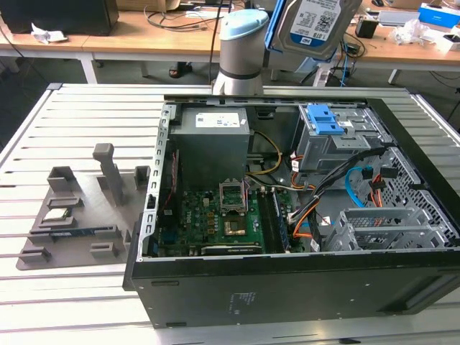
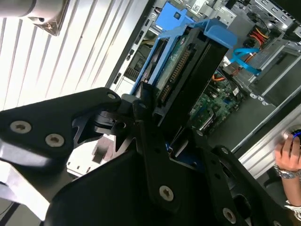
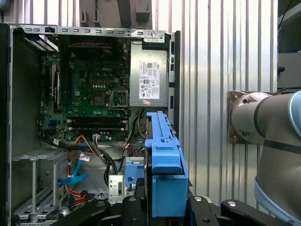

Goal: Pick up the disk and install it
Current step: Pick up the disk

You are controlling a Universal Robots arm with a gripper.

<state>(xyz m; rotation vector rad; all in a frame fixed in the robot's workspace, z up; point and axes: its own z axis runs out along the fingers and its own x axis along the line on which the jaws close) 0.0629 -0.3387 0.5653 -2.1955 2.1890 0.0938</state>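
The hand's (image 2: 162, 129) black, bolted linkage lies closest in both wrist views, its fingers pressed onto one end of the disk (image 2: 188, 70) and pinching it. The disk is off the counter (image 1: 43, 144), in the air. In the exterior view it hangs high beyond the far edge of the case (image 1: 287, 287), beside the arm (image 1: 241, 50). Its labelled silver face is turned toward the camera and its long axis is close to upright, slightly tilted.

In the first wrist view the disk shows edge-on, long axis running straight out from the hand toward the open case. Its bright blue plastic carrier wraps the edges. The second wrist view shows the other face: a green circuit board and a row of connector pins along one short end.

The case is a black metal tower lying on its side on the ribbed aluminium counter, panel off. Inside lie a green motherboard (image 1: 208, 215), a grey boxed power supply (image 1: 212, 136), a ridged blue latch plate (image 1: 322, 118) atop a drive bay, a perforated steel cage (image 1: 381, 230), and orange, blue and black cables.

A grey moulded tray (image 1: 79, 208) sits beside the case on the exterior view's left.
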